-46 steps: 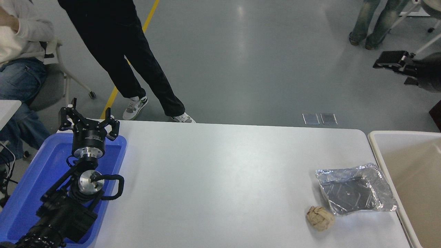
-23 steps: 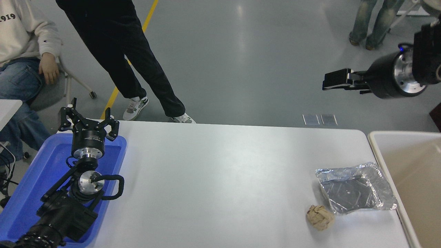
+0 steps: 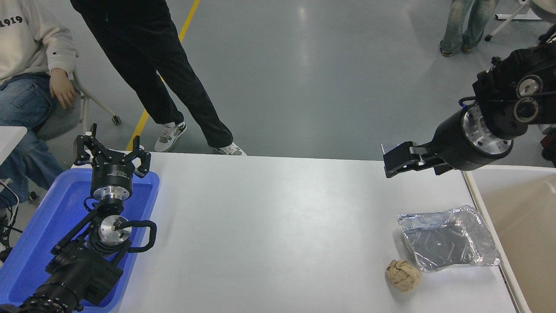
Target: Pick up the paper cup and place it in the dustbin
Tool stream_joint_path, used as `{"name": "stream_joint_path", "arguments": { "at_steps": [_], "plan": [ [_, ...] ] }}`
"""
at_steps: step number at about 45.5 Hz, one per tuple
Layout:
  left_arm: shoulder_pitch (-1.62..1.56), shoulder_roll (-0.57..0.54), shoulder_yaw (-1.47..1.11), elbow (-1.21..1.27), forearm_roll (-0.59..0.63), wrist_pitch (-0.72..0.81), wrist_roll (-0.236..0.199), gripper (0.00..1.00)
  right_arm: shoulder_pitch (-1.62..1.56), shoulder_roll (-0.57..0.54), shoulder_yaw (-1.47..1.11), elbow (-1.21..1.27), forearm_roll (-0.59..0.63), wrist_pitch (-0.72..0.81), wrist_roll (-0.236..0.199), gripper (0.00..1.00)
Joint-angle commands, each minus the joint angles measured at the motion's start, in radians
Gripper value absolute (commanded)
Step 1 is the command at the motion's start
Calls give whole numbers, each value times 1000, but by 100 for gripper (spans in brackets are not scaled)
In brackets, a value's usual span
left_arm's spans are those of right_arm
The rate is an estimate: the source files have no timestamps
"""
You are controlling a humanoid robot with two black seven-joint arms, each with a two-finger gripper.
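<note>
Reaching in from the right edge, the right gripper [image 3: 391, 163] hangs above the table's [image 3: 278, 226] far right corner, pointing left. Its fingers are fully open with nothing between them. The left gripper [image 3: 112, 152] is parked over the blue tray [image 3: 39, 226] at lower left, fingers spread and empty.

No paper cup is visible anywhere on the table or in either gripper. The bin [image 3: 473, 182] stands at the table's right end (only part of its interior shows, so contents cannot be confirmed). A foil tray [image 3: 447, 239] and a brown paper ball [image 3: 404, 274] lie near the bin.

Judged status: whether the cup has gone into the bin cannot be told; the foil tray and the paper ball remain to grasp.
</note>
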Motion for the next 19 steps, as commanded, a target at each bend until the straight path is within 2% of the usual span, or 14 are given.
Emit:
{"name": "stream_joint_path", "arguments": {
  "at_steps": [1, 19],
  "plan": [
    [0, 0, 0, 0, 1, 0, 0, 99, 7, 5, 1, -5, 11, 87, -1, 100],
    [0, 0, 0, 0, 1, 0, 1, 99, 48, 11, -8, -9, 17, 93, 0, 100]
  ]
}}
